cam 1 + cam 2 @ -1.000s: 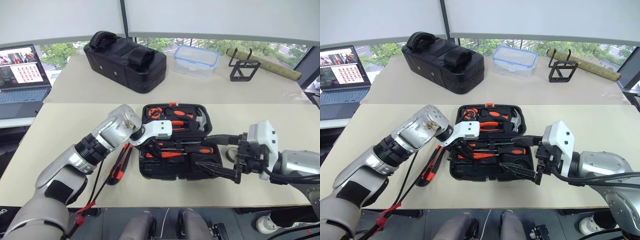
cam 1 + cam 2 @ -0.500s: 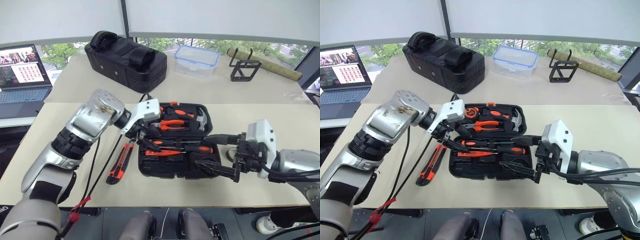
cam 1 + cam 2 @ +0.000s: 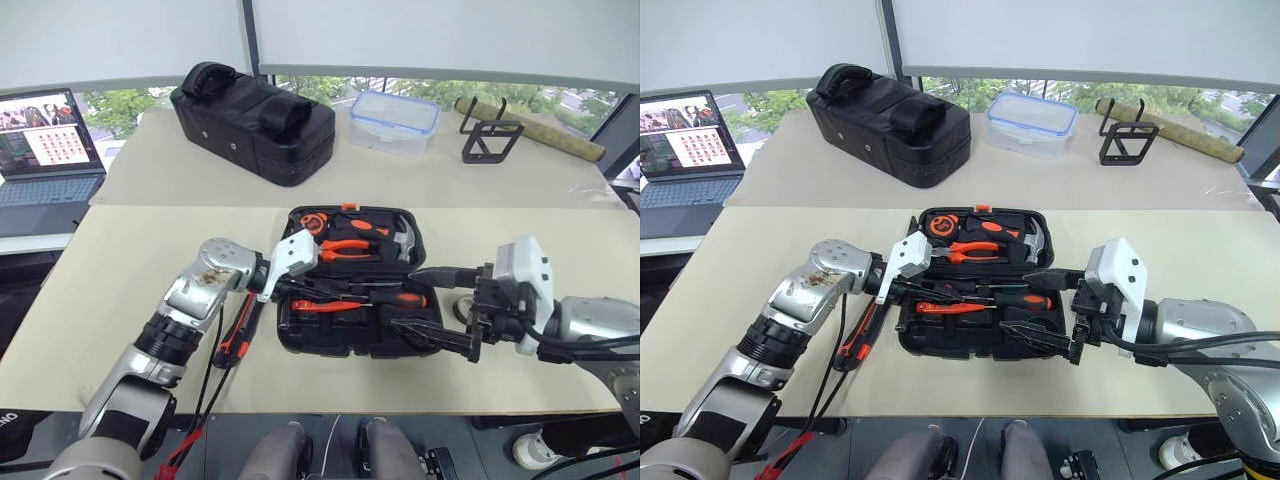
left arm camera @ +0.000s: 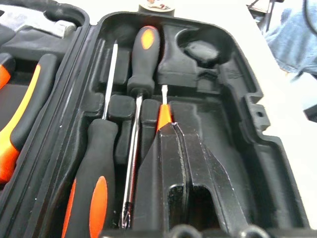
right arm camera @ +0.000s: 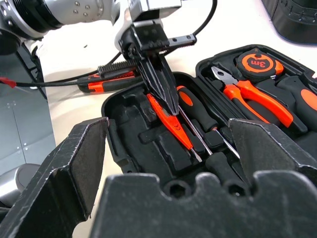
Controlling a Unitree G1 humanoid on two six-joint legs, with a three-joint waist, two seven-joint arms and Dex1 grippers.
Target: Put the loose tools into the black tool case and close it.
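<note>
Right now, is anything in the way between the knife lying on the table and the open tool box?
Yes. The black-and-orange utility knife lies on the table just left of the flat black plastic tool case. The left end effector, shut, and its arm reach over it into the case. The case stands open.

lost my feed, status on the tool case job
Left gripper shut over orange tester screwdriver in open tool case. Right gripper open at case's right. Utility knife on table.

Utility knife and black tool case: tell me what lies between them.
In the left eye view, the left gripper and its wrist reach across that stretch from above, over the case's left edge. The utility knife lies on the table just outside.
</note>
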